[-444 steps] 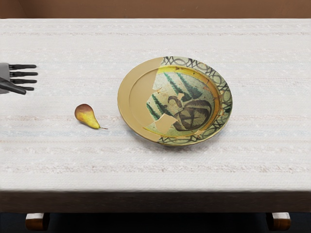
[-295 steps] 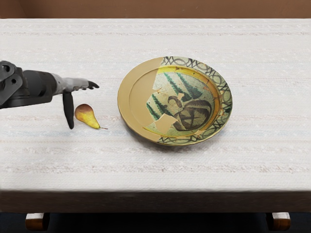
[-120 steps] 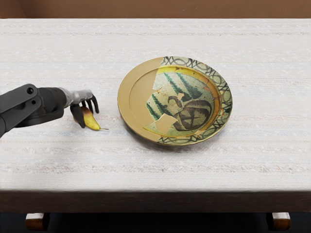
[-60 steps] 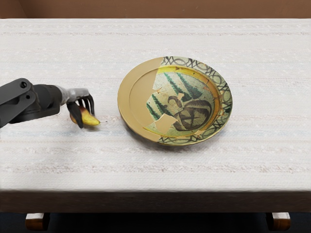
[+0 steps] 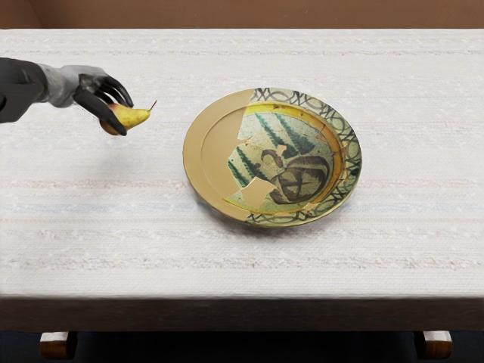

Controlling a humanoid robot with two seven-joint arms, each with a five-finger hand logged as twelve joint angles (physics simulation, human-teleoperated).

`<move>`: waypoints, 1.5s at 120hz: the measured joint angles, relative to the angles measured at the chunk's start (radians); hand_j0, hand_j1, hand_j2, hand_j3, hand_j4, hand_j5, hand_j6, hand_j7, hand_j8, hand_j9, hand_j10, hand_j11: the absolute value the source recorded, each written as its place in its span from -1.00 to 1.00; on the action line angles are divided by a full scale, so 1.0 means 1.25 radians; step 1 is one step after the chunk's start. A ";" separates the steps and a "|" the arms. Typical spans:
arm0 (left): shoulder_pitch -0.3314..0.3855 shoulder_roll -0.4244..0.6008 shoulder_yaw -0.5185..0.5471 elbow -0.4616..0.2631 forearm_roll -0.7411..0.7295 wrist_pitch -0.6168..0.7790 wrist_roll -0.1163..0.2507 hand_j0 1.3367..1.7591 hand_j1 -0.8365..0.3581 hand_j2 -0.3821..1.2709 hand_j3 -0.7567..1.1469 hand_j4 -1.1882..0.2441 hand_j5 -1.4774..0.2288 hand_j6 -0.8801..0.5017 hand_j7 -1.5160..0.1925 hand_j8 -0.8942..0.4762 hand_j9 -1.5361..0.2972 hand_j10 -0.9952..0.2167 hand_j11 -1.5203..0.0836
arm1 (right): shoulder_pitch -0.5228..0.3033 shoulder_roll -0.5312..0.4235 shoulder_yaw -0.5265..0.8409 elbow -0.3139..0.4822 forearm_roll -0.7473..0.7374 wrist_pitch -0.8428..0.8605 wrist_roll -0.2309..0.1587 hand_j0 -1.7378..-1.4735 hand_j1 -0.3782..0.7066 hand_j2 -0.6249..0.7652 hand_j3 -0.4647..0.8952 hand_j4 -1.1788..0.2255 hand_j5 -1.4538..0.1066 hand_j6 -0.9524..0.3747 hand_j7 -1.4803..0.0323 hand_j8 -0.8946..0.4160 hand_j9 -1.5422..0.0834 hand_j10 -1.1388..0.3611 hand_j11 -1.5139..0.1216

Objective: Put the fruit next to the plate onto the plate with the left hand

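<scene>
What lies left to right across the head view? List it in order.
Black-and-grey robotic left hand → small yellow pear gripped in its fingers → round tan ceramic plate with a green-and-black painted pattern.

A wide table (image 5: 242, 249) with a pale, woven-looking top fills the view. Below its dark near edge, two wooden legs show, one left (image 5: 58, 344) and one right (image 5: 432, 344). A brown wall (image 5: 242, 13) lies beyond.
</scene>
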 joint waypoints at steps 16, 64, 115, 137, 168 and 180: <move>-0.025 -0.028 -0.002 0.004 -0.053 -0.002 0.000 0.50 -0.12 -0.06 -0.21 -0.36 -0.48 -0.43 -0.41 -0.25 -0.42 -0.22 -0.37 | 0.000 0.000 0.000 0.000 0.000 0.000 0.000 -0.40 -0.95 -0.10 -0.32 0.68 0.86 0.44 0.96 0.37 0.90 0.52 0.85; -0.032 -0.168 0.000 0.006 -0.081 -0.002 0.000 0.50 -0.11 -0.06 -0.20 -0.37 -0.49 -0.44 -0.39 -0.27 -0.41 -0.22 -0.37 | 0.000 0.000 0.000 0.000 0.000 0.000 0.000 -0.40 -0.95 -0.10 -0.32 0.68 0.86 0.44 0.96 0.37 0.90 0.52 0.85; -0.034 -0.234 0.021 0.006 -0.078 0.001 0.000 0.51 0.27 -0.21 -0.20 0.04 0.00 -0.16 0.07 -0.04 0.02 0.12 0.14 | 0.000 0.000 0.000 -0.001 0.000 0.000 0.000 -0.40 -0.95 -0.10 -0.32 0.68 0.86 0.43 0.96 0.36 0.90 0.52 0.85; -0.031 -0.179 -0.011 0.006 -0.151 -0.038 0.000 0.52 0.69 -0.41 -0.20 0.41 0.44 0.10 0.49 0.16 0.41 0.43 0.59 | 0.000 0.000 0.000 0.000 0.000 0.000 0.000 -0.40 -0.95 -0.10 -0.32 0.68 0.86 0.43 0.96 0.36 0.90 0.52 0.85; 0.006 -0.019 -0.037 0.034 -0.426 -0.169 0.000 0.52 0.90 -0.50 -0.20 0.59 0.65 0.22 0.69 0.26 0.60 0.58 0.81 | 0.000 0.000 0.000 -0.001 0.000 0.000 0.000 -0.40 -0.95 -0.10 -0.32 0.68 0.86 0.43 0.96 0.36 0.90 0.52 0.85; 0.032 0.038 -0.039 0.049 -0.476 -0.186 0.000 0.52 0.93 -0.51 -0.20 0.62 0.68 0.24 0.72 0.28 0.63 0.61 0.84 | 0.000 0.000 0.000 -0.001 0.000 0.000 0.000 -0.40 -0.95 -0.10 -0.32 0.68 0.86 0.43 0.96 0.36 0.90 0.52 0.85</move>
